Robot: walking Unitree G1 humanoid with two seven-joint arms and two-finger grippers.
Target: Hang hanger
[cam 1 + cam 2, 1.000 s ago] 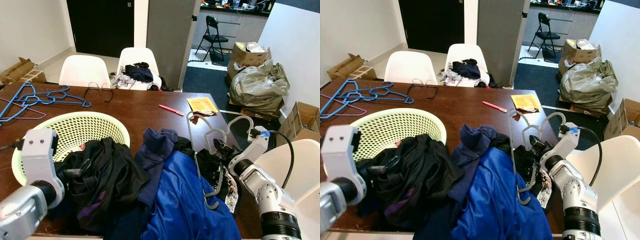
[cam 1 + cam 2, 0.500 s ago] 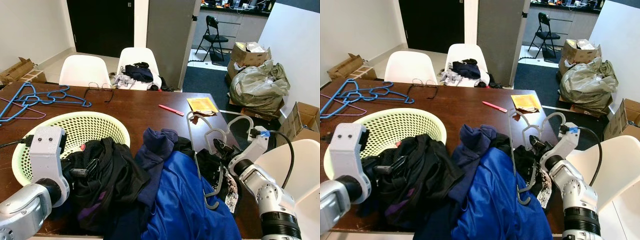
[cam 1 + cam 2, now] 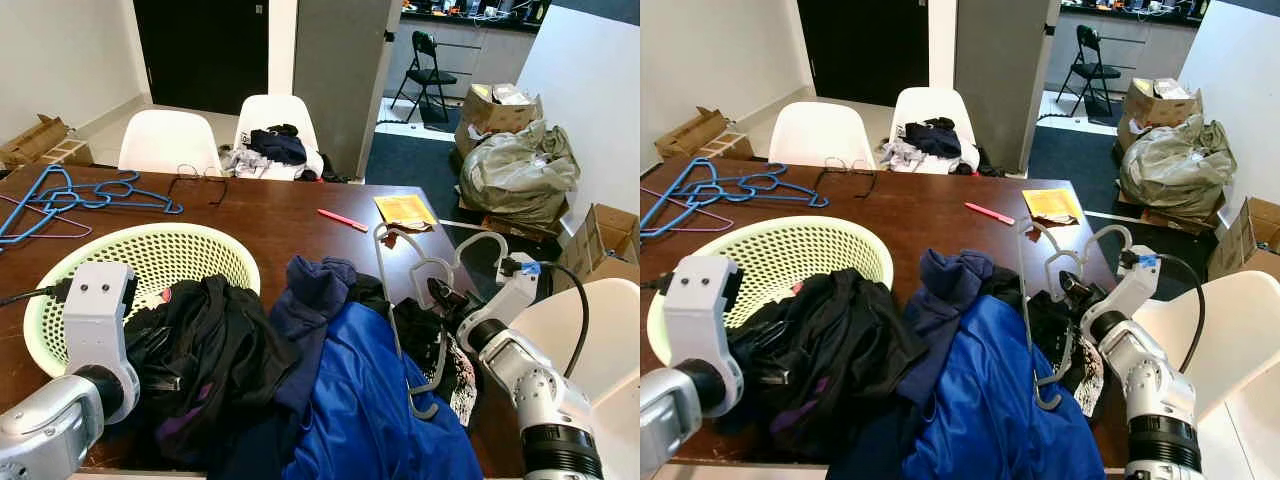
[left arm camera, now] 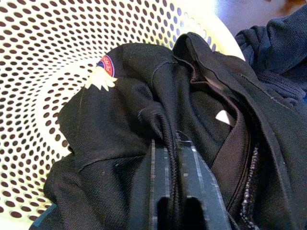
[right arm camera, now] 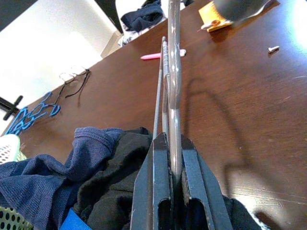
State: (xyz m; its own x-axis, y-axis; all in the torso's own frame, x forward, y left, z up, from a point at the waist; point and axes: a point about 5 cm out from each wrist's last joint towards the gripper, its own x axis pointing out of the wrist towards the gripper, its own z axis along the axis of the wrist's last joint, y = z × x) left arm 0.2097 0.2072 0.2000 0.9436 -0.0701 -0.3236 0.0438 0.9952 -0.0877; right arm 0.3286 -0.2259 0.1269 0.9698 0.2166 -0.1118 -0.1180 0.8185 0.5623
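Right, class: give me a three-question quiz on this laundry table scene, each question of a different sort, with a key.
1. True or false: the right gripper is shut on the grey hanger.
2. What does the left gripper pinch? A) black garment B) pink pen C) glasses
3. Fill in: the blue hangers lie on the ____.

Key: 1 true; 2 A; 3 table.

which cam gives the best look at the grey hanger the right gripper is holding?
Left eye view: the whole grey hanger shows, hook up, standing over the clothes pile, with the right gripper at its side. Right eye view shows much the same. Right wrist view shows it edge-on, pinched between the fingers.
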